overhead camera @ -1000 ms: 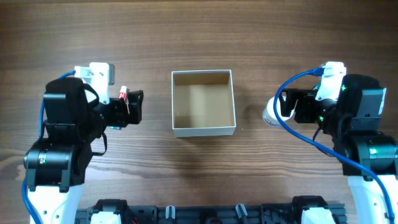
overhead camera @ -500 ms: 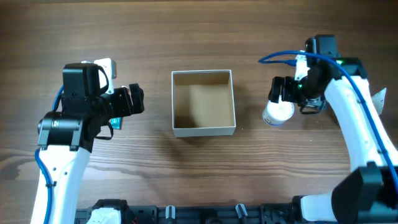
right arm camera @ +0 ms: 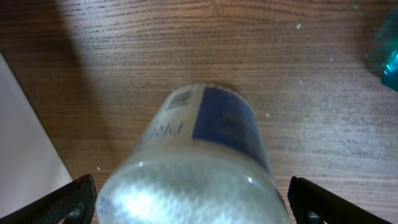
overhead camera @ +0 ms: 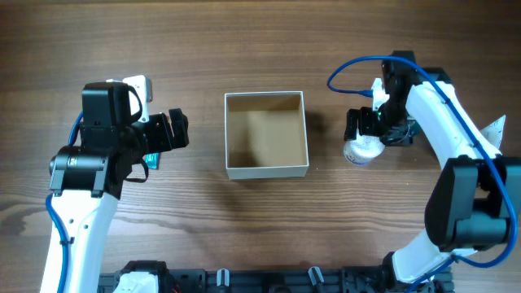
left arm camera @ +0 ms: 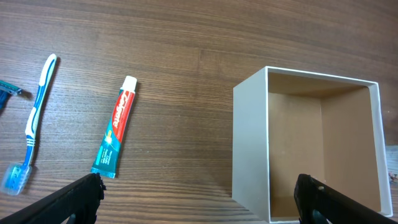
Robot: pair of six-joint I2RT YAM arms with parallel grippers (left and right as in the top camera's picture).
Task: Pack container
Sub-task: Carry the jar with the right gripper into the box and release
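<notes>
- The container [overhead camera: 267, 170] stood at the middle of the table [overhead camera: 269, 41], open side up and with nothing in it. Packing had not yet started, by my judgement.
- The right gripper [overhead camera: 363, 134] was low over the jar [right arm camera: 199, 162], to the right of the container. Its jaws were spread wide, one on each side of the jar. This looked like the set-up for a grasp. Whether the fingers touched the jar could not be told.
- The jar stood just beside the container wall, so a short carry would likely suffice.
- The left gripper [overhead camera: 177, 133] hung left of the container, jaws wide apart and holding nothing. It seemed to be waiting on its own items.
- A toothpaste [left arm camera: 115, 134] and a toothbrush [left arm camera: 34, 130] lay flat and apart on that side, and neither was being handled.
- Risk noted: the jar is round and smooth, so an off-centre squeeze could push it aside.
</notes>
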